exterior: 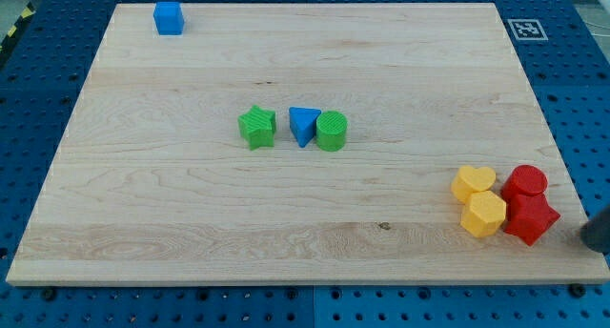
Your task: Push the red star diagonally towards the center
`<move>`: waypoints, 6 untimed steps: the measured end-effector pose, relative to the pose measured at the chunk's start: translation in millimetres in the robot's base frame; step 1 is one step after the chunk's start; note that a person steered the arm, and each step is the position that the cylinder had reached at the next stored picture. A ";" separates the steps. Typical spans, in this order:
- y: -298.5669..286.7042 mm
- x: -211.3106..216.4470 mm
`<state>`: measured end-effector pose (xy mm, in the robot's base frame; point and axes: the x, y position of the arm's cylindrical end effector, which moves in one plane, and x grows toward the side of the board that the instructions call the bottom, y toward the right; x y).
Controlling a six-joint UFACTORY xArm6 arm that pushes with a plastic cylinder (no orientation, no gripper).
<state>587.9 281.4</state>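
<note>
The red star (530,219) lies near the board's lower right corner, at the view's right. A red round block (526,182) touches it just above. A yellow hexagon (483,214) sits against its left side, with a yellow heart (473,183) above that. My tip (597,235) shows as a dark rod end at the view's right edge, just right of the red star and slightly below it, a small gap apart.
A green star (257,127), a blue triangle (303,126) and a green cylinder (332,131) stand in a row near the board's middle. A blue cube (169,18) sits at the top left. A fiducial marker (527,29) is at the top right corner.
</note>
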 end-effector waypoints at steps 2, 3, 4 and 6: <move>-65.1 -14.7; -93.8 -21.1; -124.1 -21.8; -110.5 -23.5</move>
